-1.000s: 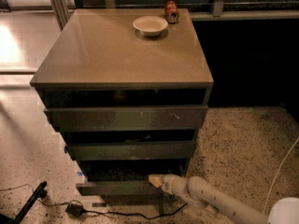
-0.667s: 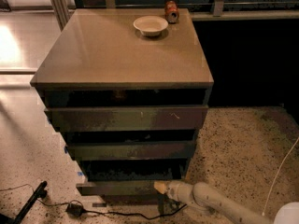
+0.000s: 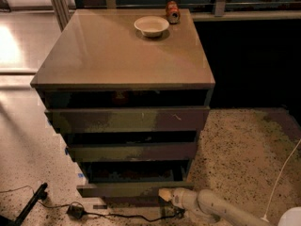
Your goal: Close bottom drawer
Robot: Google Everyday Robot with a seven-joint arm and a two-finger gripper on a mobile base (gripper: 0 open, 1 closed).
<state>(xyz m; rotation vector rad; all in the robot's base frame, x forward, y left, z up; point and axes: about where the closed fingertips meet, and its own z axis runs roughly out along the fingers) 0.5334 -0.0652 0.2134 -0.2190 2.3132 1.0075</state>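
Note:
The bottom drawer (image 3: 129, 189) is the lowest of three in the cabinet. Its slim dark front stands pulled out toward me, and the tray behind it shows as a dark gap. My gripper (image 3: 164, 195) sits at the right end of that drawer front, low in the view, with its pale tip against the front's face. The white arm (image 3: 221, 210) runs off to the lower right. The middle drawer front (image 3: 131, 151) and the taller scratched top drawer front (image 3: 127, 119) sit above, each pulled out slightly.
A white bowl (image 3: 151, 26) and a small can (image 3: 172, 11) stand at the back of the cabinet top (image 3: 122, 55). A black cable and plug (image 3: 75, 211) lie on the speckled floor at lower left. A white cord (image 3: 282, 178) hangs at right.
The gripper has moved down and slightly right along the bottom drawer front. The drawer front looks no nearer the cabinet than before.

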